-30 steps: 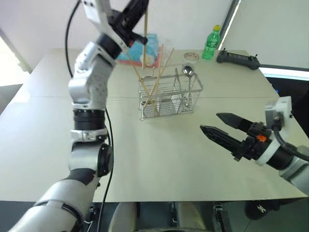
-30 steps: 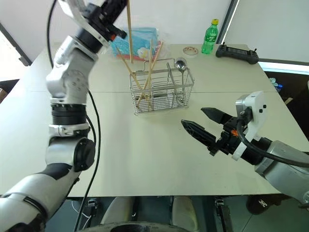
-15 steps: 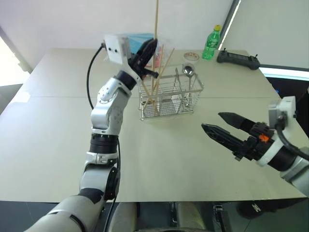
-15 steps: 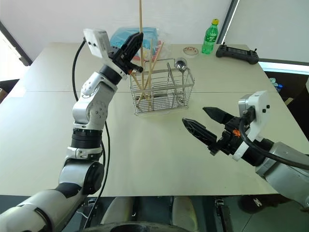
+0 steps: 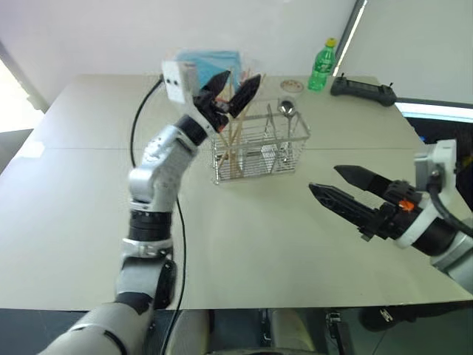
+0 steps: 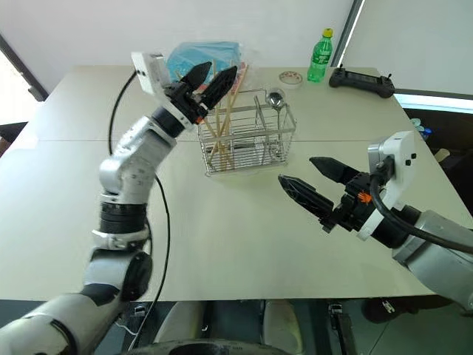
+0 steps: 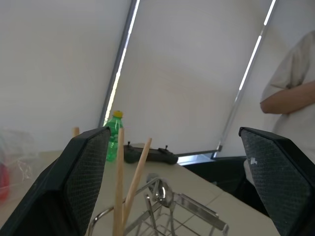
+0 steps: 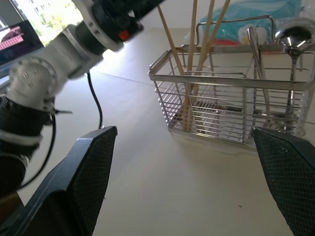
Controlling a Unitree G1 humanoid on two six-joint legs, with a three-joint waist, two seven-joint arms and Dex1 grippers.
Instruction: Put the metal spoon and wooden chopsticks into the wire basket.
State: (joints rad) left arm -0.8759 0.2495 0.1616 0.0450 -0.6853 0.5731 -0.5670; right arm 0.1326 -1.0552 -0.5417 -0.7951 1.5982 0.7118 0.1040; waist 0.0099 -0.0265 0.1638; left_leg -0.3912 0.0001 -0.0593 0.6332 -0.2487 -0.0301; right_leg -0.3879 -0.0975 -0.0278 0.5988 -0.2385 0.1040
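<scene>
since the chopsticks (image 6: 222, 118) and spoon (image 6: 276, 100) stand inside the basket (image 6: 247, 140), the placing step looks finished. the left gripper (image 6: 209, 78) is spread just above them, the right gripper (image 6: 310, 181) spread nearby; next, lift the left away without catching sticks.

Wire basket (image 5: 260, 148) mid-table (image 5: 89, 222): wooden chopsticks (image 5: 235, 137) in left compartment, metal spoon (image 5: 286, 111) in right; bottle (image 5: 323, 65) behind right.

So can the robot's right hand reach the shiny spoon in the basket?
Probably yes. The right hand is open, and bare table lies between it and the wire basket. The metal spoon pokes up at the near end.
</scene>
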